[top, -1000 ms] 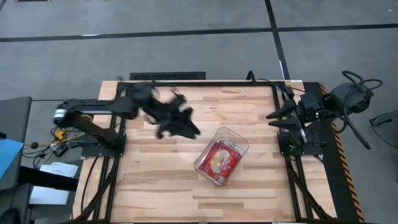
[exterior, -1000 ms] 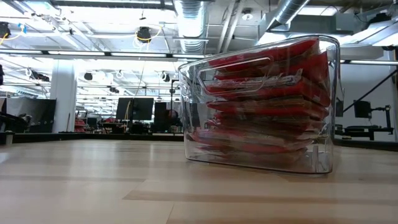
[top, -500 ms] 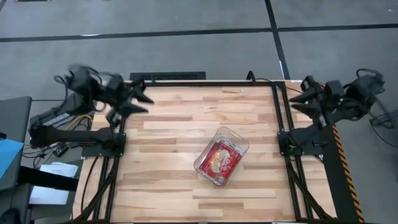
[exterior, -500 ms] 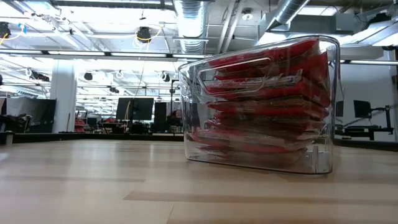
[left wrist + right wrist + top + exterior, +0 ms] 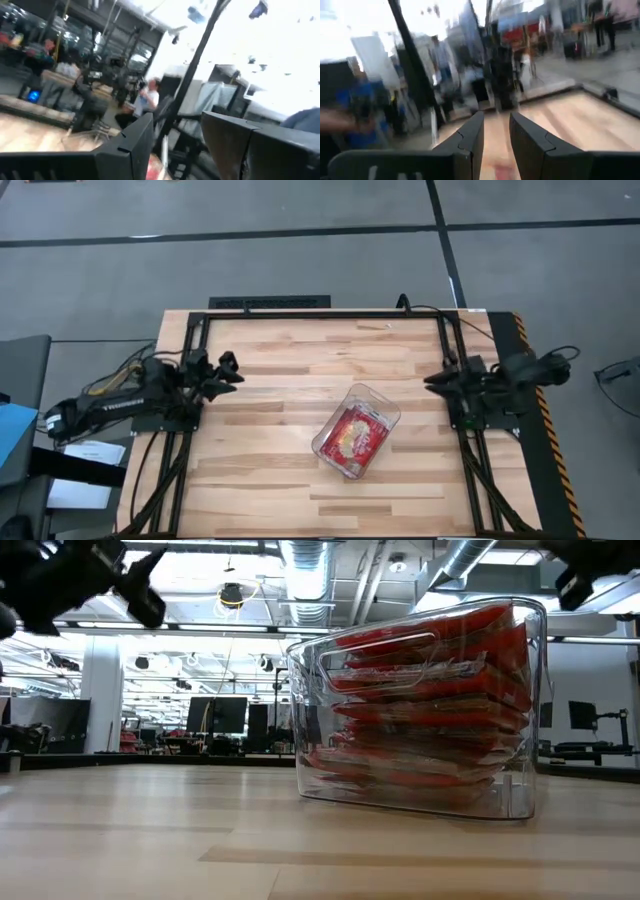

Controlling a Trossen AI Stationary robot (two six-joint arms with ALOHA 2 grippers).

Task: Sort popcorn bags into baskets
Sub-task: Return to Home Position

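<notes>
Clear, colourless rectangular plastic tub w/ rounded corners (image 5: 379,402) sits on the light wood-plank table (image 5: 260,480), a bit right of ctr and turned askew to the table's edges. The flat, glossy red popcorn bags (image 5: 352,435) are inside it. From above, the top packet lies face up w/ its pale oval showing. In the low view the tub (image 5: 532,740) stands flat on the boards. The bags (image 5: 430,690) lie stacked one on another, slightly slanted, reaching nearly to the rim. Exact count can't be read through the walls.

Left gripper (image 5: 228,370) is at the table's left edge, its arm folded low over the black base frame (image 5: 165,420), fingers pointing in toward the table. Jaws stand well apart. In the left wrist view the blurred room shows through the gap of the left gripper (image 5: 177,122).

Right gripper (image 5: 434,380) is at the right edge, arm folded low likewise, fingers pointing in. Jaws apart by a narrower gap, w/ wood visible btwn them in the right wrist view (image 5: 496,117).

Tub is nearer the right gripper than the left and touches neither. Dark arm parts show in both top corners of the low view; can't tell which arm is which there.
</notes>
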